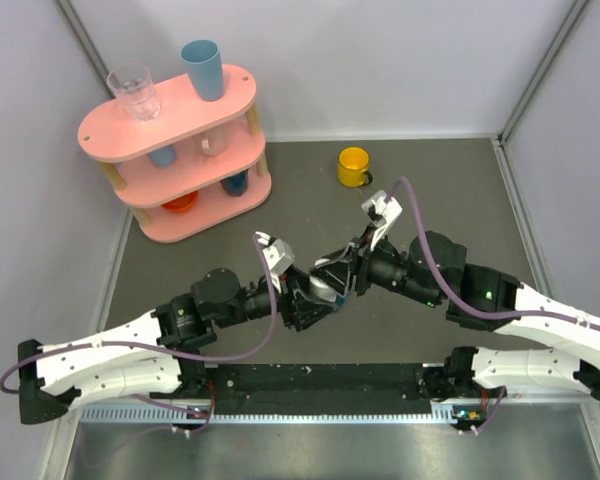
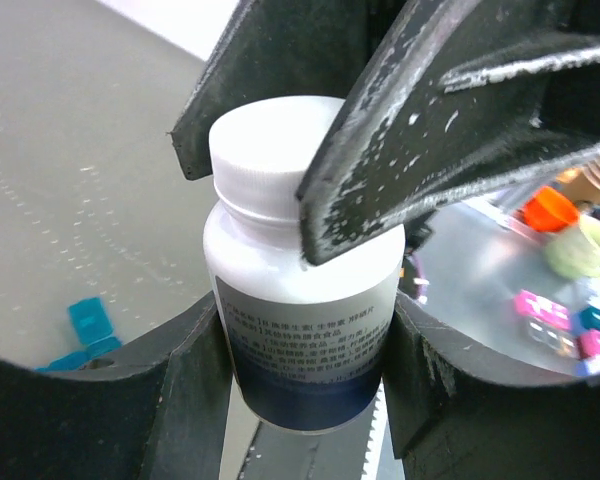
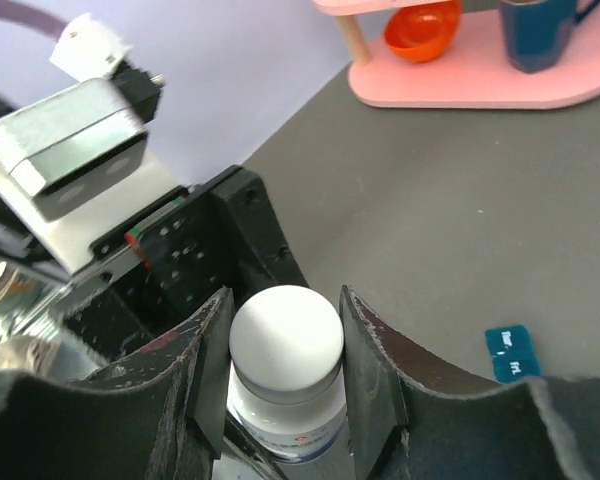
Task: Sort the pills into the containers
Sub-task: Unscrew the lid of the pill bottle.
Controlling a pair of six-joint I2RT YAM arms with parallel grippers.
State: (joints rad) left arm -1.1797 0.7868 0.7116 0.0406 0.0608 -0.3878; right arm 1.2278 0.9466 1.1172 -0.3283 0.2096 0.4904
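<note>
Left pincer point(image 2: 300, 335) gripping bottle point(image 2: 280, 250), right pincer point(image 3: 285, 345) clamping its cap point(image 2: 255, 140)

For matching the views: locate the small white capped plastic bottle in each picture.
Top external: white bottle at centre, mostly hidden between the arms.
Left wrist: bottle fills the centre.
Right wrist: bottle bottom centre, cap showing.
Landmark: pink shelf rack, top-left from above, upper right in right wrist.

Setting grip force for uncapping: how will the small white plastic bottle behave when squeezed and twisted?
Probably stiff: the small white plastic bottle shows no dent between the fingers of the left gripper. Its smooth round wall may slip there if the right gripper twists the white cap. Dropped on its side, it would likely roll.
</note>
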